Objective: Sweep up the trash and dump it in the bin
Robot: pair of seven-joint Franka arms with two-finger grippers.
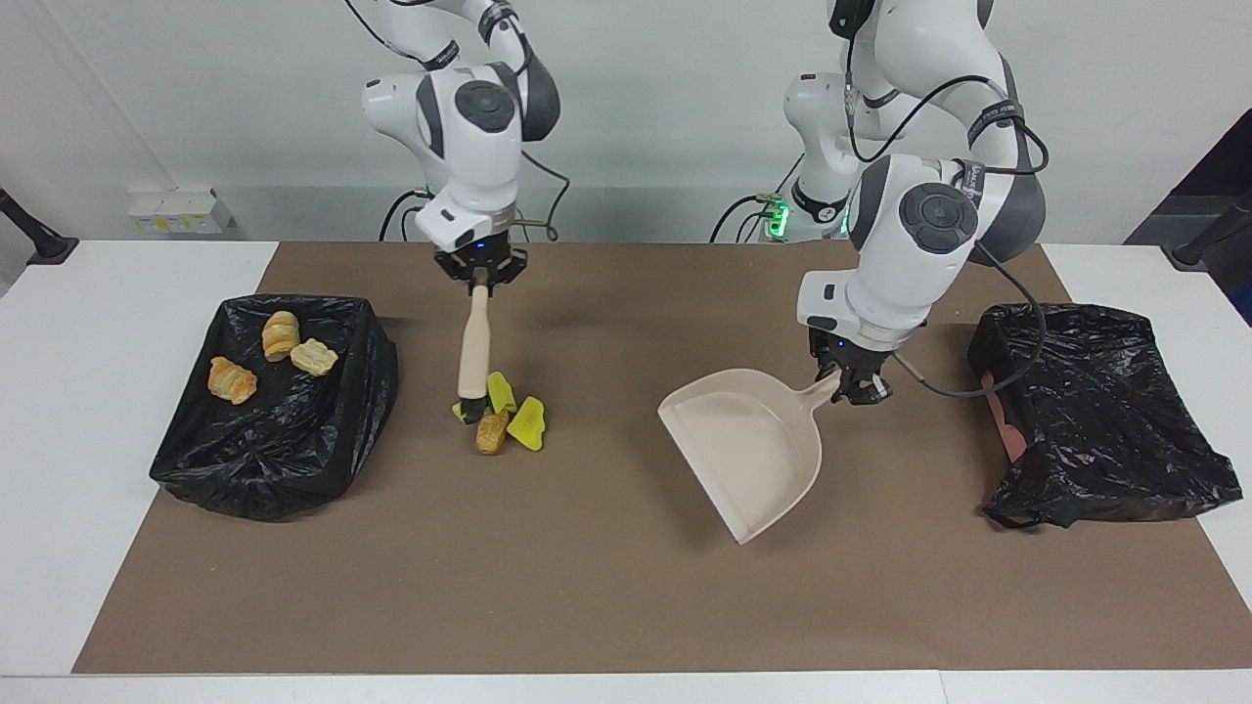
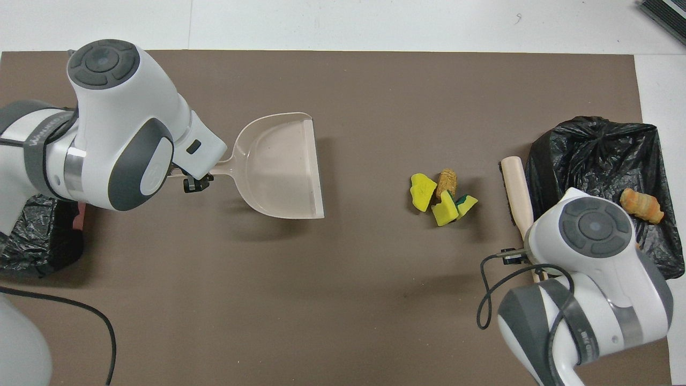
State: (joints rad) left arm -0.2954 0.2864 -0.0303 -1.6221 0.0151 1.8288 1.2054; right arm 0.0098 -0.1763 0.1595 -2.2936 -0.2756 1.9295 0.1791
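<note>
4 loose scraps (image 1: pixel 501 415) (image 2: pixel 442 196), 3 yellow sponge wedges (1 of them green-backed) and 1 brown crusty nugget, bunched together on the brown mat (image 1: pixel 587 587), between the 2 tools. Beside the bunch, toward the right arm's end of the table: the beige black-bristled brush (image 1: pixel 474 342) (image 2: pixel 515 185), clamped at its handle top by the right gripper (image 1: pixel 479 277), long axis running away from the robots, bristle end down close by the green-backed wedge; contact with the mat impossible to tell. Just past the brush, the black-bagged bin (image 1: pixel 293 469) (image 2: pixel 589 139), already holding 2 golden-brown striped croissant-like pieces (image 1: pixel 279 334) and 1 pale yellow flat piece. Toward the left arm's end, well apart from the bunch: the beige plastic dustpan (image 1: pixel 748 450) (image 2: pixel 284 163), gripped tight at its handle by the left gripper (image 1: pixel 849 381), straight open lip turned toward the scraps. Judged from this line-up, a stroke from brush toward pan, with the right arm much the nearer to the bunch. A second black-bagged bin (image 1: pixel 1095 411) at the left arm's end.
</note>
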